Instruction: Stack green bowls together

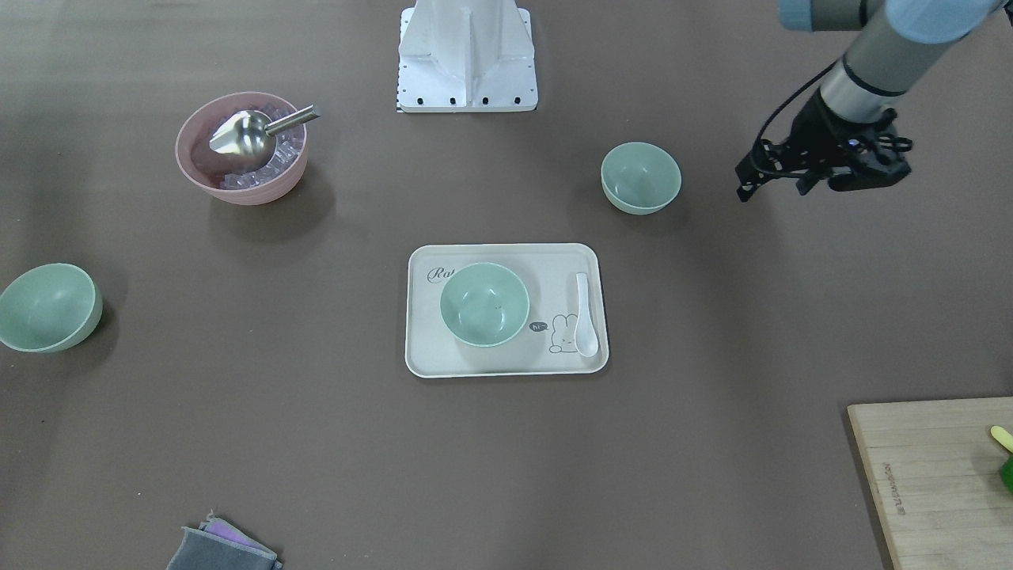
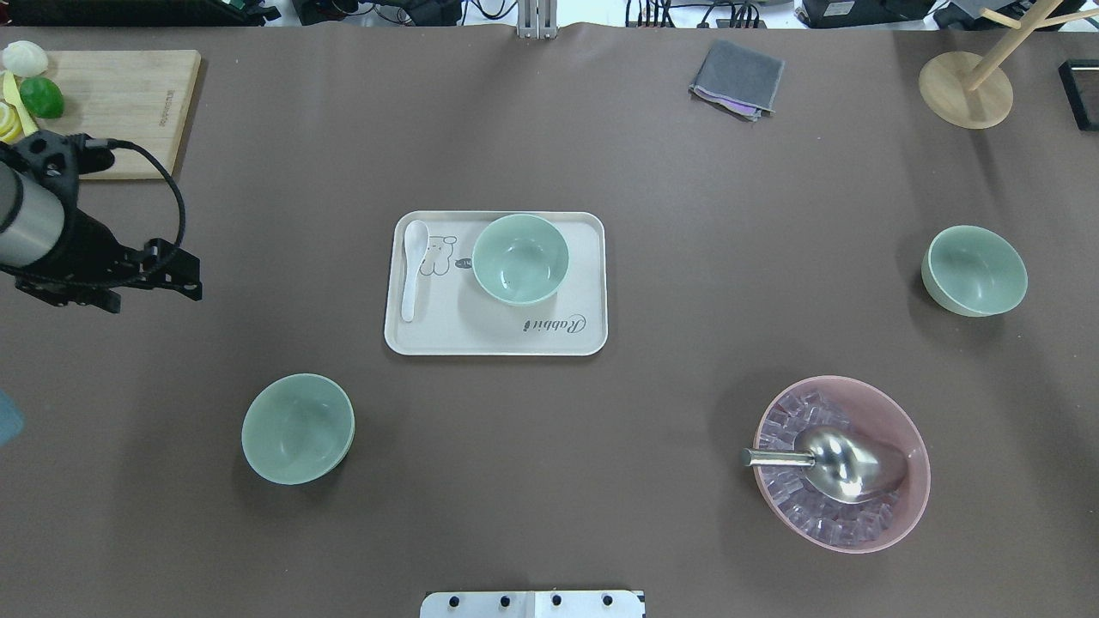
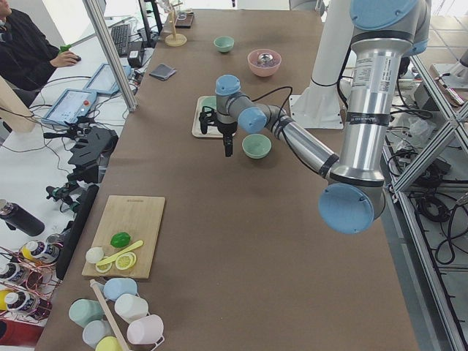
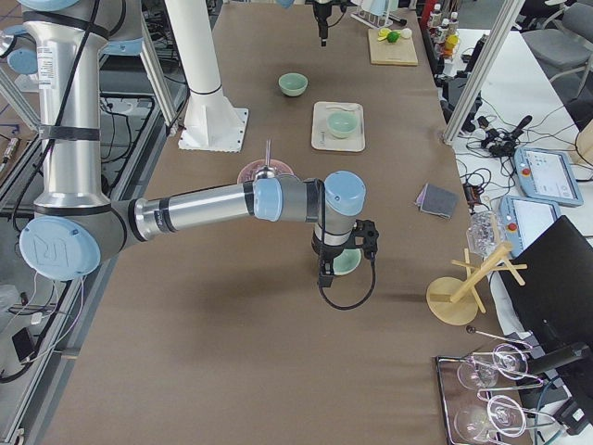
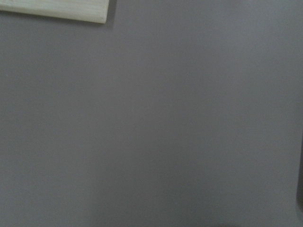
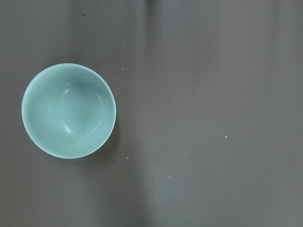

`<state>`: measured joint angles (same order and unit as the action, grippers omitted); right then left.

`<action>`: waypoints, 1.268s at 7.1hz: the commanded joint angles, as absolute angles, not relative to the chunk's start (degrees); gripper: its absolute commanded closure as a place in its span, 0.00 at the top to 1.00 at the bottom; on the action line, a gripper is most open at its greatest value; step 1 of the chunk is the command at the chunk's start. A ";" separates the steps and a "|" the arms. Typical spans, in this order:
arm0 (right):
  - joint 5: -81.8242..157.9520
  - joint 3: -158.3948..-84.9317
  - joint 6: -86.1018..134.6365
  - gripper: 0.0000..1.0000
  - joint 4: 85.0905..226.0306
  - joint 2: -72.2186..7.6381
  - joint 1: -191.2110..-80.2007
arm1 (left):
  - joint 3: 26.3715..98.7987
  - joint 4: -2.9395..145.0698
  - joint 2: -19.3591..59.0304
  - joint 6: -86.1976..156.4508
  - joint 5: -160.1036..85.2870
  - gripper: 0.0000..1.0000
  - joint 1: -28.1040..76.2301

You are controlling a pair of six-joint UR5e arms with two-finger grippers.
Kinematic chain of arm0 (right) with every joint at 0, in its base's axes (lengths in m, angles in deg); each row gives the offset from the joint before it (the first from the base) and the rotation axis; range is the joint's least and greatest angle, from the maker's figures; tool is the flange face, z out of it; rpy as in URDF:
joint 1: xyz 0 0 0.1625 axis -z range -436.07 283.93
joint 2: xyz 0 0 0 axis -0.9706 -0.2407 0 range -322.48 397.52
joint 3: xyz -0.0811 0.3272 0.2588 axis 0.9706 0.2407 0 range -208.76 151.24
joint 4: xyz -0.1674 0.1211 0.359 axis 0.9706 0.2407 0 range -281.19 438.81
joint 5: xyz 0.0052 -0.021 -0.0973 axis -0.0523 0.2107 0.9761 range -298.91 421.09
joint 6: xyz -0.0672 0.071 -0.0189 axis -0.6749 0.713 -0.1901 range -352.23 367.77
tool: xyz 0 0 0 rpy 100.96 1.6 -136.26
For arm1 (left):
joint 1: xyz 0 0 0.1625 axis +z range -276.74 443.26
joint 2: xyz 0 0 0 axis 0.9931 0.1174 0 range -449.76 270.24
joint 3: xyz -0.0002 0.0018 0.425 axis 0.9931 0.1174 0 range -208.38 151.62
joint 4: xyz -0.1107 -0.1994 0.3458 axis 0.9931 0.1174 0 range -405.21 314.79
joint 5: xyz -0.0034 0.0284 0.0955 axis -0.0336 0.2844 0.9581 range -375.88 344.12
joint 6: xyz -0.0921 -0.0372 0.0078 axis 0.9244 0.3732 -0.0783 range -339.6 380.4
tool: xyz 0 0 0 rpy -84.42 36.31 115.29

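Three pale green bowls stand apart. One (image 1: 484, 304) (image 2: 520, 259) sits on the cream tray (image 1: 506, 362) (image 2: 494, 339). One (image 1: 640, 177) (image 2: 298, 427) stands on the table on my left side. One (image 1: 49, 307) (image 2: 974, 269) stands far out on my right side and fills the left of the right wrist view (image 6: 68, 110). My left gripper (image 1: 774, 188) (image 2: 150, 292) hangs open and empty above bare table, beyond the left bowl. My right gripper (image 4: 324, 278) shows only in the exterior right view, above the right bowl; it is open.
A pink bowl (image 2: 841, 463) with ice and a metal scoop (image 2: 837, 462) stands near my right side. A white spoon (image 2: 413, 266) lies on the tray. A wooden cutting board (image 2: 129, 107) with fruit, a grey cloth (image 2: 737, 79) and a wooden stand (image 2: 966, 90) lie along the far edge.
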<state>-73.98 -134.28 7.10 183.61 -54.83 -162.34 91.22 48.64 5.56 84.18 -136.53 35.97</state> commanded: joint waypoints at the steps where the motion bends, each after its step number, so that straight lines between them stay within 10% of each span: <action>1: -73.56 -134.40 7.15 1.00 183.67 -54.94 -162.30 | 92.03 48.74 5.51 90.35 -129.90 0.98 45.43; 9: -74.09 -134.66 9.70 1.00 183.58 -54.42 -161.77 | 89.66 49.00 5.52 94.40 -124.42 0.78 55.75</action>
<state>-74.06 -134.60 8.83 183.61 -54.51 -161.95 90.06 49.02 5.78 94.47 -124.46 55.58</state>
